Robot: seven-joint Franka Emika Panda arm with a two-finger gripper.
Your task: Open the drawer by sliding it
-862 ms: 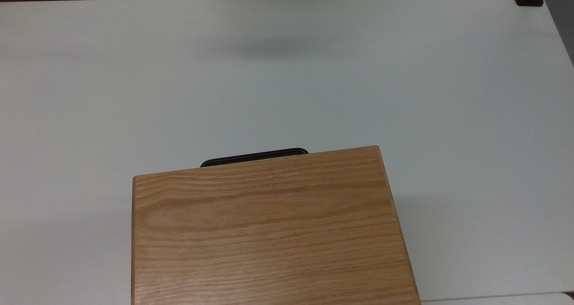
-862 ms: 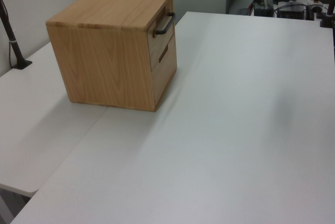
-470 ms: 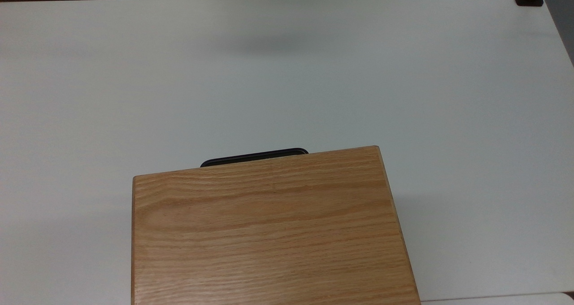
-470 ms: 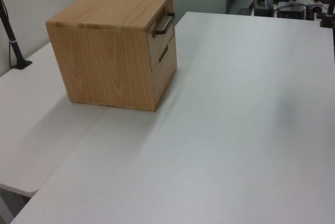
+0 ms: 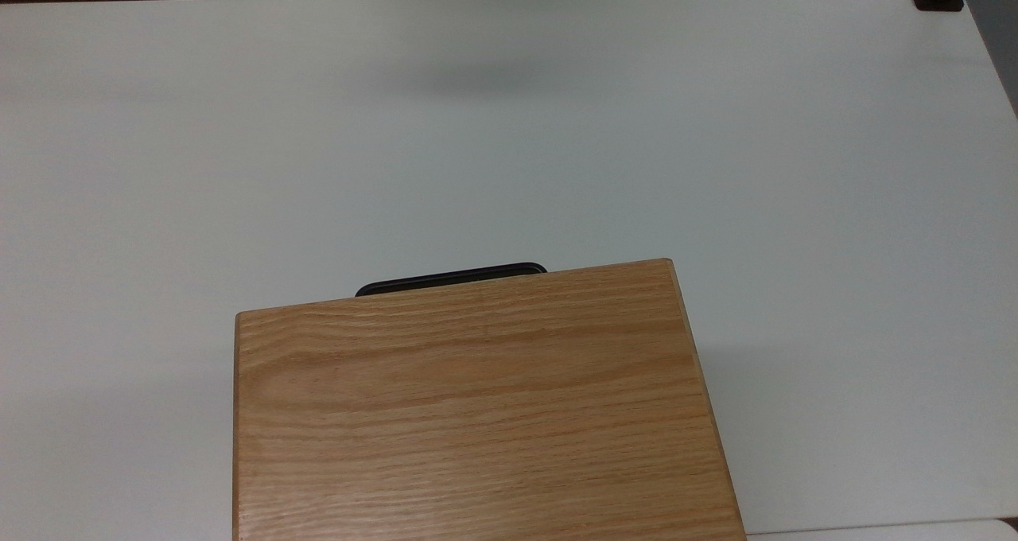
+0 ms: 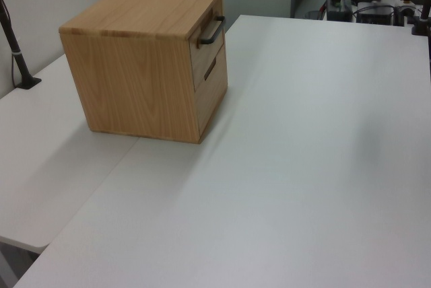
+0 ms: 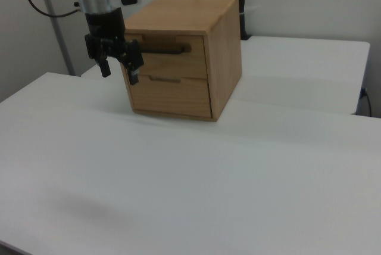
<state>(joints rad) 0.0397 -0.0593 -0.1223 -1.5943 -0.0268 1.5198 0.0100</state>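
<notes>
Plain white tabletop, oak cabinet sat at 6 o'clock in the top view. The drawer was shut, black handle facing out. Jaws hung spread near its left end; I'd centre them on the bar, then pull straight.

The cabinet is set on the table. The drawer is fitted in its upper front, above a second drawer. The gripper is held before it, toward the right view's left.
</notes>
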